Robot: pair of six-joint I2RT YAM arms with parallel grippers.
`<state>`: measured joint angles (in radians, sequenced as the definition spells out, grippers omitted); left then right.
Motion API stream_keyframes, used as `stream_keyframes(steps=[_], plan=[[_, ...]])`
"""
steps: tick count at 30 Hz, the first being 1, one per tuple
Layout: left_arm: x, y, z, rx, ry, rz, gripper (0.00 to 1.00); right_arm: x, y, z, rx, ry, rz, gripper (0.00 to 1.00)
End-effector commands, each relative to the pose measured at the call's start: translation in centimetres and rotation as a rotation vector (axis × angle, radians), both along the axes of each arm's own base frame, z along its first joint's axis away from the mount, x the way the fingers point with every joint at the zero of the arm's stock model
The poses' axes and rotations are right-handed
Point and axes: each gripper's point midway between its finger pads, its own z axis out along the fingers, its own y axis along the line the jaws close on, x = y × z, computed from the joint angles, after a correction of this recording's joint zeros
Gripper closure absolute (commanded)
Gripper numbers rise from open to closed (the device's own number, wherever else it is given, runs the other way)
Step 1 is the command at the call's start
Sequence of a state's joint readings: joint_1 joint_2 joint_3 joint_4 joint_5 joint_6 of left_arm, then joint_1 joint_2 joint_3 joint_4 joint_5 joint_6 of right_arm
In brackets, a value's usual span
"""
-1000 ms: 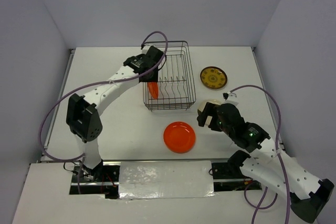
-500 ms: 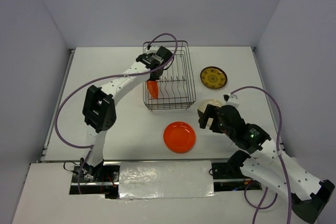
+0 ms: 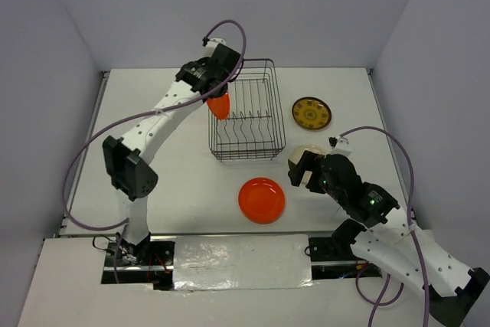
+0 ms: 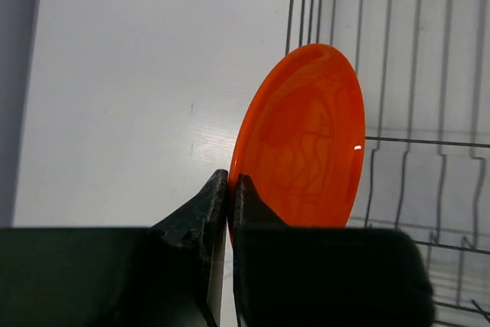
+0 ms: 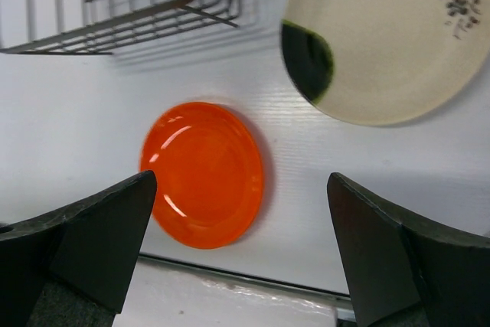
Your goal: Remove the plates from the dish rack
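From above, the left claw point(image 3: 217, 94) holds an orange plate point(image 3: 220, 106) on edge over the left end of the dish rack point(image 3: 253, 124). On the table point(image 3: 168, 181) lie a yellow plate point(image 3: 311, 113) just right of the rack, a cream plate point(image 3: 308, 157) off the rack's front right corner and partly under the right claw point(image 3: 305, 172), and a second orange plate point(image 3: 262, 200) in front of the rack.

The left wrist view shows the left claw pinched tight on a thin strip of the plate's rim, with the rack's wires just to its right. With so little rim in the pinch, the plate could pivot. It is best carried slowly, kept above the top wire until left of the rack, and tilted flat only low over bare table.

In the right wrist view the right claw is spread wide and holds nothing, in front of the rack over the cream and second orange plates. Setting down left of those would avoid a clash.
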<state>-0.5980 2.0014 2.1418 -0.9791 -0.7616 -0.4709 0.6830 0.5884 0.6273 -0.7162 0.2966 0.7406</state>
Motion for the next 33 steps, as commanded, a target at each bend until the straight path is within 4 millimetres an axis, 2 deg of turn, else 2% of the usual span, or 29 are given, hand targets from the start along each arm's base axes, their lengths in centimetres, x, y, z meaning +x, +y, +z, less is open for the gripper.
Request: stream_keyframes(steps=[1, 2, 3, 4, 5, 6, 7, 8, 9, 10, 12, 13, 15, 16, 19, 21, 22, 23, 24, 25, 27, 28, 29, 30, 31, 32, 33], plan=[[-3.6, -0.6, 5.2, -0.129, -0.076, -0.109, 1.00, 0.9, 2.7, 4.8, 0.177, -0.162, 0.075, 0.00], [-4.3, -1.5, 8.0, -0.240, -0.163, -0.177, 1.00, 0.4, 3.5, 6.6, 0.249, -0.222, 0.128, 0.00], [-5.4, -3.9, 8.1, -0.358, -0.141, -0.308, 1.00, 0.8, 4.4, 8.8, 0.319, -0.312, 0.157, 0.00], [-6.4, -4.8, 5.7, -0.400, -0.092, -0.364, 1.00, 0.7, 4.9, 10.1, 0.357, -0.360, 0.186, 0.00], [-7.3, -5.8, 9.1, -0.513, -0.192, -0.436, 1.00, 0.3, 5.5, 11.1, 0.380, -0.398, 0.236, 0.00], [-9.0, -7.8, 9.7, -0.610, -0.180, -0.555, 1.00, 0.4, 6.0, 12.9, 0.412, -0.453, 0.262, 0.00], [-10.6, -8.1, 9.4, -0.659, -0.178, -0.607, 1.00, 0.5, 6.5, 13.6, 0.412, -0.477, 0.291, 0.00], [-11.1, -9.0, 10.8, -0.731, -0.226, -0.658, 1.00, 0.8, 7.2, 14.2, 0.410, -0.476, 0.316, 0.00], [-12.0, -9.7, 11.2, -0.776, -0.229, -0.706, 1.00, 1.2, 7.5, 14.3, 0.402, -0.466, 0.315, 0.00], [-14.0, -10.5, 10.7, -0.825, -0.192, -0.788, 1.00, 1.7, 8.1, 13.7, 0.392, -0.433, 0.314, 0.00], [-15.3, -11.5, 11.6, -0.909, -0.202, -0.865, 1.00, 2.2, 8.7, 14.3, 0.411, -0.446, 0.318, 0.00], [-16.9, -12.2, 10.9, -0.954, -0.153, -0.925, 1.00, 2.5, 8.9, 14.5, 0.434, -0.449, 0.310, 0.01], [-18.0, -12.8, 10.4, -0.989, -0.129, -0.984, 1.00, 2.7, 9.2, 14.8, 0.476, -0.460, 0.302, 0.07], [-18.6, -12.9, 10.4, -1.001, -0.116, -1.010, 1.00, 2.5, 9.5, 15.0, 0.493, -0.466, 0.322, 0.19], [-18.9, -13.0, 8.8, -0.999, -0.060, -1.009, 1.00, 2.2, 9.6, 16.1, 0.542, -0.505, 0.329, 0.37], [-19.5, -13.3, 7.9, -1.013, -0.027, -1.032, 1.00, 2.3, 9.4, 16.1, 0.546, -0.515, 0.318, 0.45], [-19.5, -13.3, 7.6, -1.015, -0.020, -1.027, 1.00, 2.3, 9.3, 16.4, 0.546, -0.530, 0.316, 0.68], [-19.6, -13.4, 6.9, -1.019, -0.002, -1.022, 1.00, 2.3, 9.2, 16.1, 0.548, -0.519, 0.307, 0.96], [-19.5, -13.3, 6.8, -1.020, -0.002, -1.018, 0.99, 2.3, 9.1, 15.9, 0.541, -0.511, 0.300, 1.00], [-19.3, -13.4, 6.5, -1.018, 0.001, -1.011, 0.93, 2.7, 8.7, 15.7, 0.533, -0.510, 0.269, 1.00], [-18.5, -13.1, 6.2, -0.997, -0.009, -0.965, 0.60, 2.8, 8.3, 15.0, 0.497, -0.484, 0.251, 1.00], [-18.2, -12.5, 4.8, -0.961, 0.031, -0.907, 0.39, 3.0, 7.8, 14.7, 0.480, -0.474, 0.219, 1.00], [-17.6, -11.9, 4.2, -0.927, 0.040, -0.851, 0.12, 3.1, 7.2, 13.4, 0.442, -0.427, 0.189, 1.00], [-15.7, -10.2, 4.1, -0.850, -0.010, -0.727, 0.04, 3.0, 6.7, 12.7, 0.426, -0.396, 0.162, 1.00], [-15.0, -8.8, 3.3, -0.786, -0.011, -0.649, 0.01, 3.0, 6.3, 11.8, 0.397, -0.364, 0.144, 1.00], [-15.2, -6.8, 1.8, -0.713, 0.033, -0.556, 0.01, 2.4, 6.0, 10.0, 0.347, -0.292, 0.155, 1.00], [-14.3, -4.5, 1.5, -0.633, -0.007, -0.448, 0.00, 1.8, 6.3, 9.0, 0.310, -0.261, 0.198, 1.00]])
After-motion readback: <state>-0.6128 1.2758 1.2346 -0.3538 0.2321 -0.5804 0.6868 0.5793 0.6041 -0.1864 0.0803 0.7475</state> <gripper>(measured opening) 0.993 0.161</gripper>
